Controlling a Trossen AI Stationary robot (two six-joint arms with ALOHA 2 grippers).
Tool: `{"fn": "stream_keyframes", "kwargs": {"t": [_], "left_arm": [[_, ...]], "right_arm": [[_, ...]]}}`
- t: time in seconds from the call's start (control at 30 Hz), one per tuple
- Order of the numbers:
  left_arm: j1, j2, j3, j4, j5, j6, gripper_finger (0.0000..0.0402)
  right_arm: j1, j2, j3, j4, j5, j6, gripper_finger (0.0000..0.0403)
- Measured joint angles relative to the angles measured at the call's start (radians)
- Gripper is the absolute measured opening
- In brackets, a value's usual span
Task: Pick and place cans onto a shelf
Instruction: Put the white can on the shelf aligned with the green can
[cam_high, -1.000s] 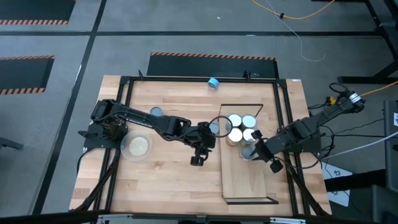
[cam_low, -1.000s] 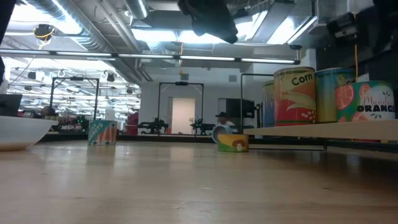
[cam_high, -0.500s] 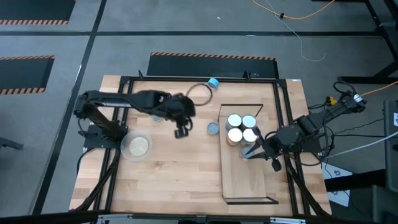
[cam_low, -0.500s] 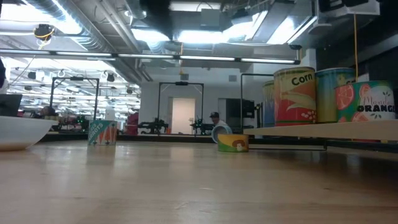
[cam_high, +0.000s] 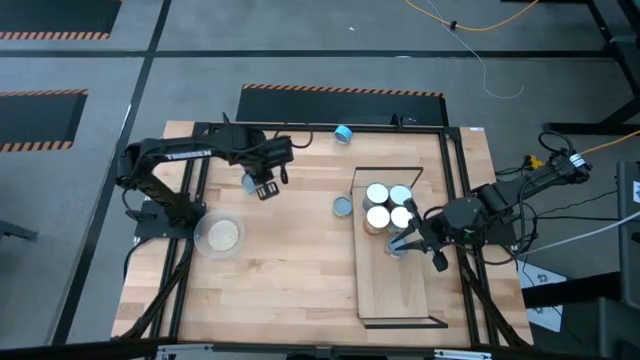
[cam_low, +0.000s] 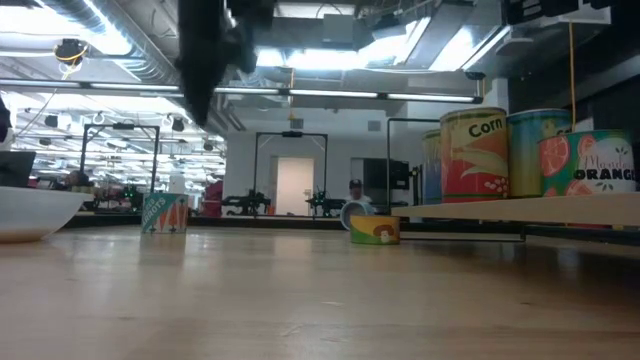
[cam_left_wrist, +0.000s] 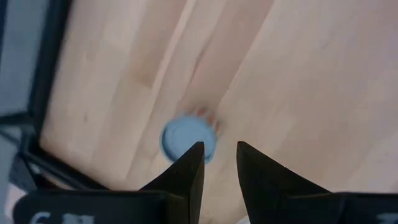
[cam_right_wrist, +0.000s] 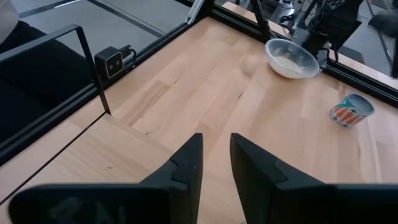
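The left gripper (cam_high: 265, 187) has swung away from the shelf (cam_high: 400, 285) to the far-left of the table, and now hovers, fingers narrowly parted and empty, just over a blue-grey-topped can (cam_left_wrist: 188, 138) standing there, probably its next pick. The right gripper (cam_high: 420, 240), narrow and holding nothing, waits over the shelf beside the five cans (cam_high: 388, 205) already placed; another can (cam_high: 343, 206) stands just left of the shelf.

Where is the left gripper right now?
In the high view the left gripper hangs over the table's far-left part, beside a blue-grey-topped can, far from the shelf.
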Motion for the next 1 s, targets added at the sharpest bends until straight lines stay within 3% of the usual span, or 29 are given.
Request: {"fn": "stream_keyframes", "kwargs": {"t": [0.2,0.37,0.6,1.0], "left_arm": [[0.063,0.001,-0.225,0.098,0.066,0.001,0.0087],[0.096,0.001,-0.34,0.201,0.065,0.002,0.0087],[0.119,0.0,-0.384,0.305,0.065,0.019,0.0087],[0.118,0.0,-0.385,0.334,0.069,0.013,0.0087]], "right_arm": [[0.0,0.0,0.0,-0.001,0.0,0.0,0.0086],[0.0,0.0,0.0,-0.001,0.0,0.0,0.0086],[0.0,0.0,0.0,-0.002,0.0,0.0,0.0086],[0.0,0.0,-0.001,-0.002,0.0,0.0,0.0086]]}}
